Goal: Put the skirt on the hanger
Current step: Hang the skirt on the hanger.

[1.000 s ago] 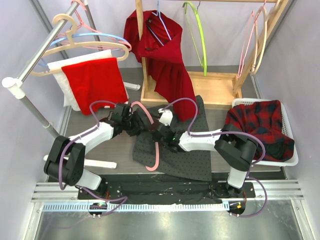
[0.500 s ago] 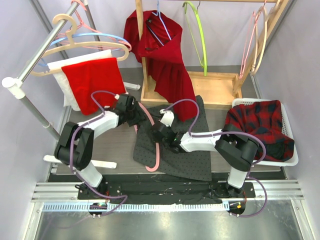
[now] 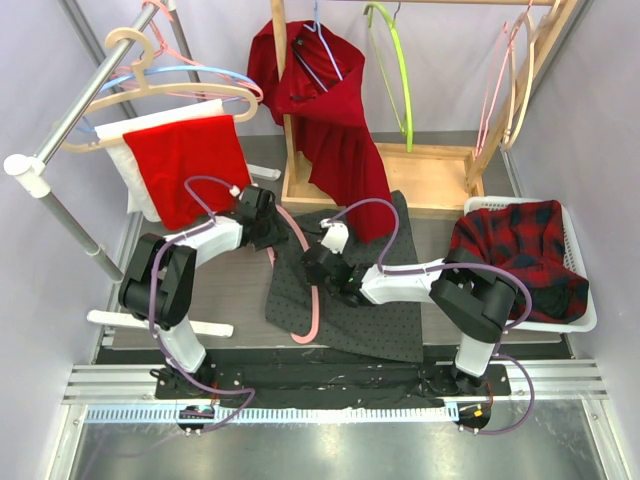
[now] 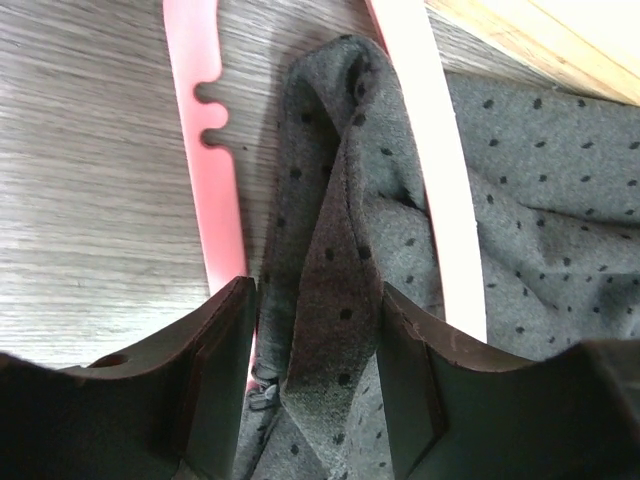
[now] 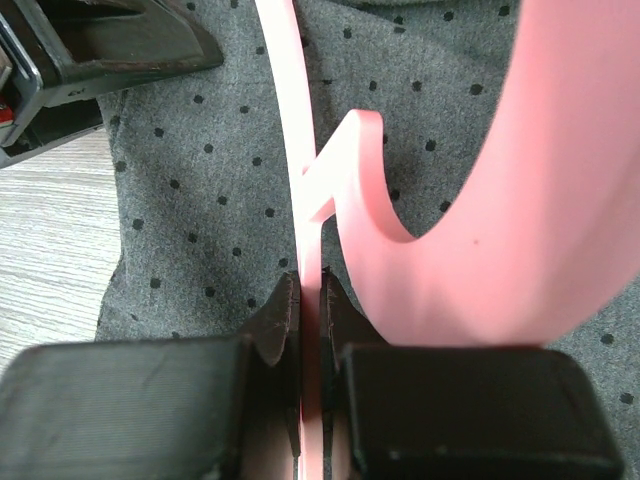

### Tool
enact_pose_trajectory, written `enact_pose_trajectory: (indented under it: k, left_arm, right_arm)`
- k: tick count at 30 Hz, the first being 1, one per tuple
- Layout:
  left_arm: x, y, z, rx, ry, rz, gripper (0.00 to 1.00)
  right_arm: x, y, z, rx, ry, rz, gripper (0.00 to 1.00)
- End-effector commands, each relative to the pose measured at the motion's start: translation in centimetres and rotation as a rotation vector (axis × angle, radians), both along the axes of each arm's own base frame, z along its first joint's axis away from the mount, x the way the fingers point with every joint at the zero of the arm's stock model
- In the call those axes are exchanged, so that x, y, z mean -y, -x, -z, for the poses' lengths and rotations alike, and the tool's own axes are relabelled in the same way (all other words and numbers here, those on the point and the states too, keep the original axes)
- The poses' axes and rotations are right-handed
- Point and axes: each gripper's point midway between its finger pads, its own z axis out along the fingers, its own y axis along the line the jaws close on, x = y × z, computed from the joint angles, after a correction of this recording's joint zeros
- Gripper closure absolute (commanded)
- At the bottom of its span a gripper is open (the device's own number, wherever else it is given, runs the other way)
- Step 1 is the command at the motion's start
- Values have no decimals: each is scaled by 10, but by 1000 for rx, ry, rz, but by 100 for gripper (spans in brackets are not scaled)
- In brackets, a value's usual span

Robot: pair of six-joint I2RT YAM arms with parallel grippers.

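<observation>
Slid the left gripper (image 4: 315,300) to the far corner of the skirt (image 3: 370,310), fingers parted astride a fold (nothing pinched). Clamped the hanger (image 3: 312,310) with the right gripper (image 5: 310,305), over the skirt spread on the table (image 3: 230,290). Probably regripping.

the grey dotted cloth skirt (image 3: 370,310) lies on the grey wooden table (image 3: 230,290). the pink curved plastic hanger (image 3: 314,300) lies across its left side. the white plastic basket (image 3: 560,326) sits right of it.
</observation>
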Motion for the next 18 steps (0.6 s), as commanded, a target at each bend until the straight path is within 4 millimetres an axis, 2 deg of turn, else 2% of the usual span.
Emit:
enact_pose_trajectory:
  k: [1, 6, 9, 10, 11, 13, 14, 18]
  left_arm:
    - [-8, -12, 2, 19, -61, 7, 47]
    - [1, -8, 25, -46, -45, 50, 53]
    - [3, -3, 36, -74, -35, 64, 70]
    - [3, -1, 39, -82, -38, 64, 78]
    - [2, -1, 40, -83, -40, 67, 81]
    - [7, 4, 41, -96, -17, 88, 96]
    - [7, 6, 39, -94, -17, 93, 100]
    - [9, 5, 28, -68, -10, 125, 100]
  right_arm:
    - [28, 9, 23, -43, 116, 21, 99]
    - [29, 9, 25, -44, 119, 21, 99]
    - [29, 9, 26, -45, 122, 22, 99]
    - [29, 9, 26, -46, 122, 23, 99]
    - [29, 9, 27, -47, 123, 23, 99]
    - [30, 9, 27, -44, 127, 26, 99]
    - [30, 8, 26, -42, 127, 27, 99]
    - [32, 7, 28, -40, 135, 35, 99]
